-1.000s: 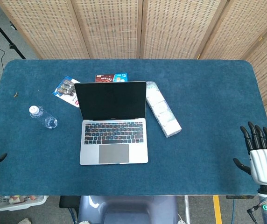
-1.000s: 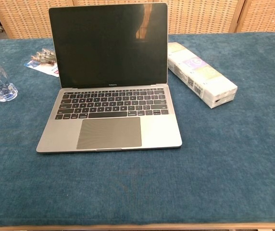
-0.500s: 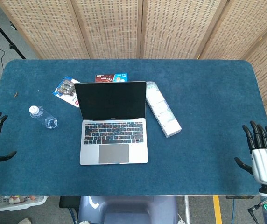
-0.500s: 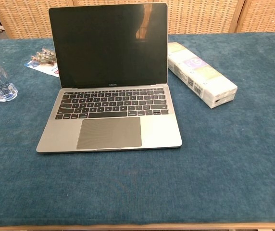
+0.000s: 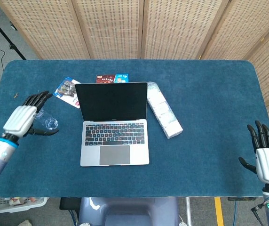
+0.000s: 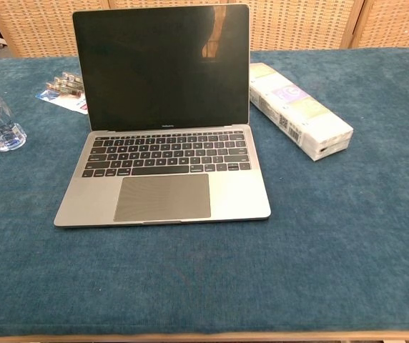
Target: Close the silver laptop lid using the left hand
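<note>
1. Your silver laptop (image 5: 114,123) is sitting open near the middle of the blue table (image 5: 209,103), its dark screen standing upright and facing you.
2. Your left hand (image 5: 25,117) is hovering to the left of the laptop, well apart from it, with the fingers spread and holding nothing.
3. A clear water bottle (image 5: 45,118) is standing partly under that hand.
4. A long white box (image 5: 163,111) is lying just beside the laptop's right edge.
5. Two packets are lying behind the screen: one (image 5: 67,91) at its left corner, another (image 5: 112,78) behind its top edge.
6. Your right hand (image 5: 266,157) is waiting at the table's near right corner, fingers apart, holding nothing.
</note>
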Motion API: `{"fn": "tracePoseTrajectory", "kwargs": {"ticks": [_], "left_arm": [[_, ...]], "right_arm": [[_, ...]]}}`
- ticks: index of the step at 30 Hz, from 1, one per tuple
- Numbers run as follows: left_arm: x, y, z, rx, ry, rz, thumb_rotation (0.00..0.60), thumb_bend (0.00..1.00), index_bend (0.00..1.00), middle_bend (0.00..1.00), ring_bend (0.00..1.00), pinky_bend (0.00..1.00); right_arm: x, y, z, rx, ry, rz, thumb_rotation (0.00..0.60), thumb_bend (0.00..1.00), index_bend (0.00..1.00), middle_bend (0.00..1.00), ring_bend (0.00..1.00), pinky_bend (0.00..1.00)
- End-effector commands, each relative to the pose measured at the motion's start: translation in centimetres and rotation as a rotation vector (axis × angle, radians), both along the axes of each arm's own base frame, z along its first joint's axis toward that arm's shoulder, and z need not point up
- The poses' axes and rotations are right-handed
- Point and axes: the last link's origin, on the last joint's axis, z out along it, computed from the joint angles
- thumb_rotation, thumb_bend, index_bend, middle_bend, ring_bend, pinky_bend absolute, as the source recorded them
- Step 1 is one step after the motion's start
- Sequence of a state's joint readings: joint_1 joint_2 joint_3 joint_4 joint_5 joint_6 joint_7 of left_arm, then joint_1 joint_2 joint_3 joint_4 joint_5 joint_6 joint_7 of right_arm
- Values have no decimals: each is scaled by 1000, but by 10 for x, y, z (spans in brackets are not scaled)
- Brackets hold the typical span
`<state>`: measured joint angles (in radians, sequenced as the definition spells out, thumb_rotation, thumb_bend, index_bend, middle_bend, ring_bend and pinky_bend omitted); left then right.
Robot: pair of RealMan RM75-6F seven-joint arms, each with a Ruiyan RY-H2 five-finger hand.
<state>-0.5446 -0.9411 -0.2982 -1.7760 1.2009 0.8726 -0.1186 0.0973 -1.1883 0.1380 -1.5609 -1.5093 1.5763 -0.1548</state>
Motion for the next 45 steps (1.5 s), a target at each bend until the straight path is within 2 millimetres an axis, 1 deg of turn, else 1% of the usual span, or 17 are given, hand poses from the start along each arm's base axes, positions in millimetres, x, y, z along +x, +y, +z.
{"fn": "tracePoseTrajectory", "kwargs": {"ticks": [1, 4, 7, 9, 11, 13, 15, 17, 22, 26, 30, 35, 38, 40, 41, 44, 45], "left_arm": [[36, 43, 3, 20, -88, -25, 37, 0, 49, 0, 0, 0], [49, 58, -2, -7, -117, -12, 26, 0, 62, 0, 0, 0], [61, 74, -6, -47, -93, -8, 22, 0, 63, 0, 0, 0], [74, 91, -11, -88, -70, -5, 17, 0, 64, 0, 0, 0], [81, 102, -14, -112, -58, -2, 12, 0, 71, 0, 0, 0], [91, 116, -21, -152, -56, 7, 7, 0, 113, 0, 0, 0], [100, 128, -25, -184, -15, 0, 1, 0, 149, 0, 0, 0], [108, 140, -30, -197, 7, -10, 0, 0, 157, 0, 0, 0], [120, 157, -43, -223, 40, -16, 0, 0, 158, 0, 0, 0], [126, 166, -57, -267, 57, 2, 0, 0, 159, 0, 0, 0], [130, 172, -71, -297, 25, 28, 0, 0, 163, 0, 0, 0], [131, 176, -82, -316, 10, 48, 0, 0, 185, 2, 12, 24], [131, 177, -87, -328, -7, 58, 0, 0, 219, 67, 85, 96], [132, 177, -89, -326, -14, 55, 0, 0, 244, 122, 143, 172], [132, 177, -90, -328, -17, 55, 0, 0, 251, 136, 157, 189], [133, 175, -94, -343, -34, 59, 0, 0, 295, 202, 225, 268], [133, 175, -95, -345, -41, 60, 0, 0, 317, 231, 255, 308]], "right_arm": [[-2, -1, -1, 1, 2, -7, 600, 0, 0, 0, 0, 0], [-4, -3, -1, -1, 6, -17, 600, 0, 0, 0, 0, 0], [-6, -4, -1, -2, 7, -26, 600, 0, 0, 0, 0, 0], [-8, -5, -1, -2, 10, -35, 600, 0, 0, 0, 0, 0], [-9, -6, -1, -3, 11, -40, 600, 0, 0, 0, 0, 0], [-10, -6, -1, -5, 13, -47, 600, 0, 0, 0, 0, 0], [-12, -7, -1, -7, 16, -53, 600, 0, 0, 0, 0, 0], [-13, -8, -1, -11, 16, -60, 600, 0, 0, 0, 0, 0], [-17, -10, 1, -20, 18, -74, 600, 0, 0, 0, 0, 0], [-18, -10, 2, -24, 19, -78, 600, 0, 0, 0, 0, 0], [-18, -10, 4, -30, 18, -78, 600, 0, 0, 0, 0, 0], [-18, -10, 5, -35, 16, -80, 600, 0, 0, 0, 0, 0], [-19, -11, 6, -39, 15, -82, 600, 0, 0, 0, 0, 0], [-19, -11, 7, -39, 15, -83, 600, 0, 0, 0, 0, 0], [-19, -11, 7, -39, 15, -83, 600, 0, 0, 0, 0, 0], [-19, -11, 7, -38, 15, -84, 600, 0, 0, 0, 0, 0], [-19, -11, 6, -37, 15, -85, 600, 0, 0, 0, 0, 0]]}}
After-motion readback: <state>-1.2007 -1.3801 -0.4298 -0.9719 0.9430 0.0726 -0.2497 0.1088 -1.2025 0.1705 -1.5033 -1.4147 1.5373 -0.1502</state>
